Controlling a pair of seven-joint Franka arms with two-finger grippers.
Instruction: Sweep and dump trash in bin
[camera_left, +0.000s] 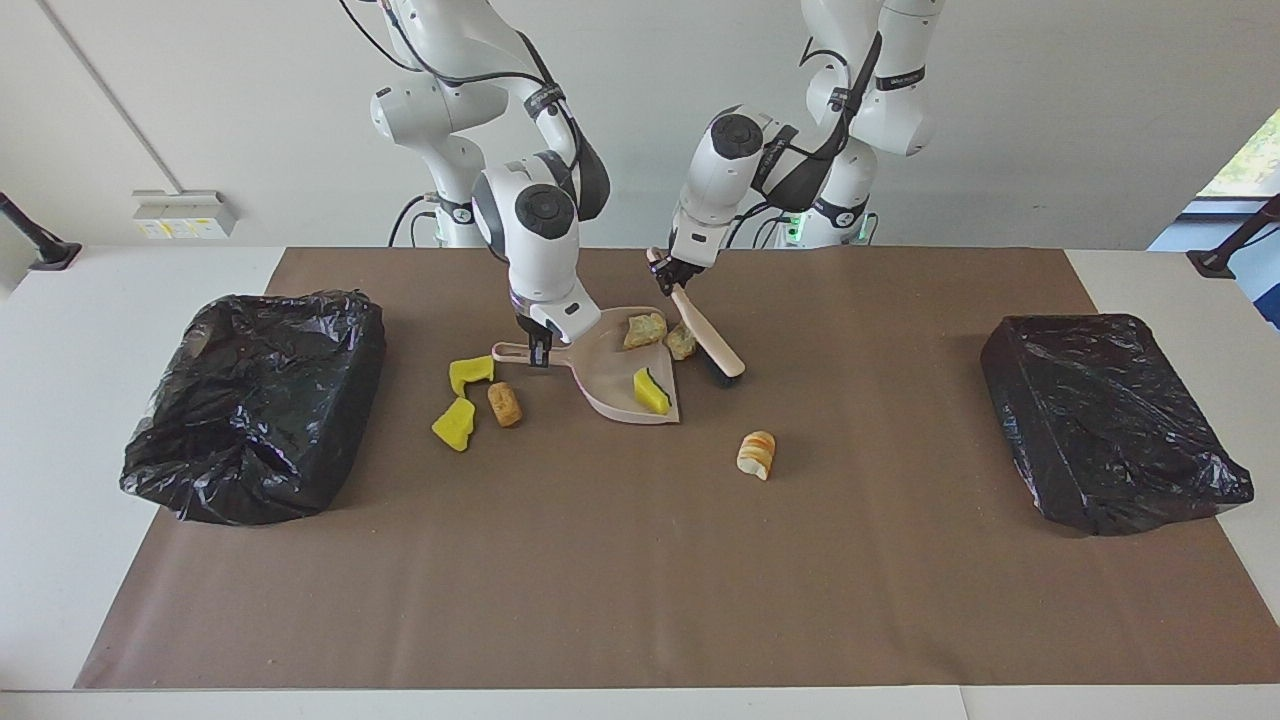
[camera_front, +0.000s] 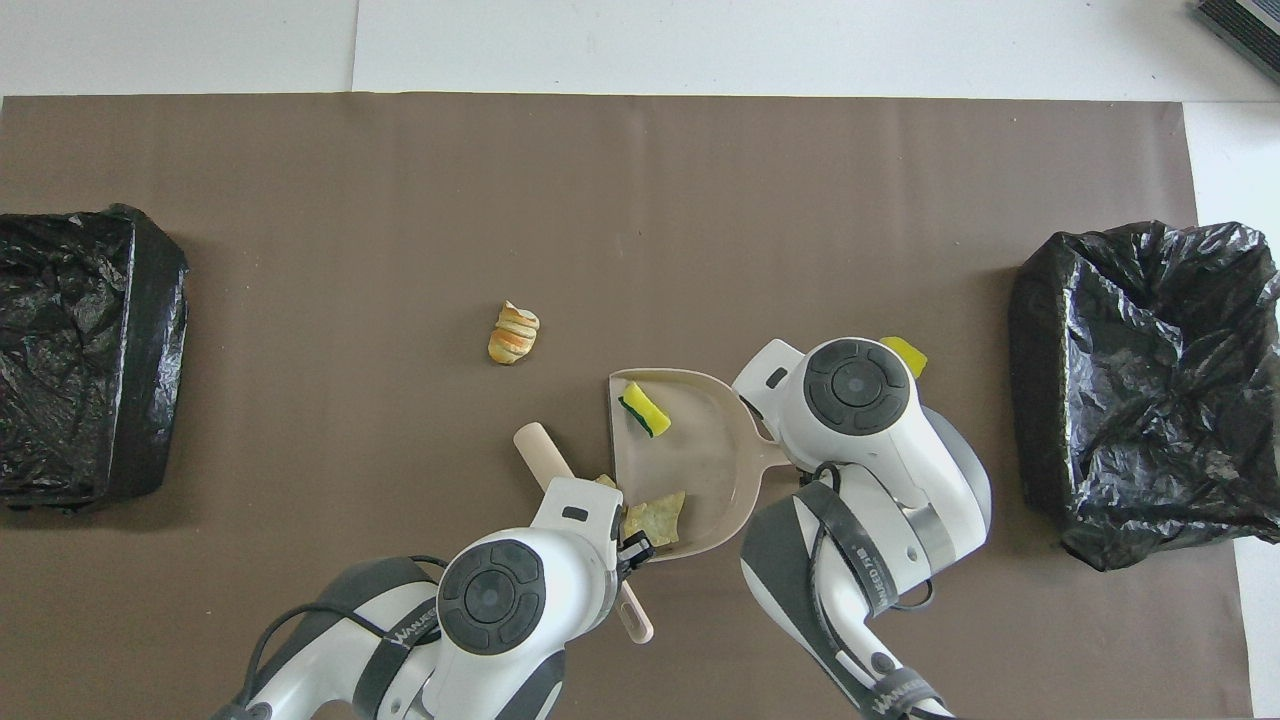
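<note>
Tan scrap (camera_left: 682, 341) half-hidden by brush (camera_left: 708, 338)

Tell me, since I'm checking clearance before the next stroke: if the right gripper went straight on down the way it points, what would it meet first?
The right gripper points straight down, shut on the pink dustpan by its handle, so it would probably meet that handle and then the brown mat just beneath it; the gap under the handle is hard to judge.
</note>
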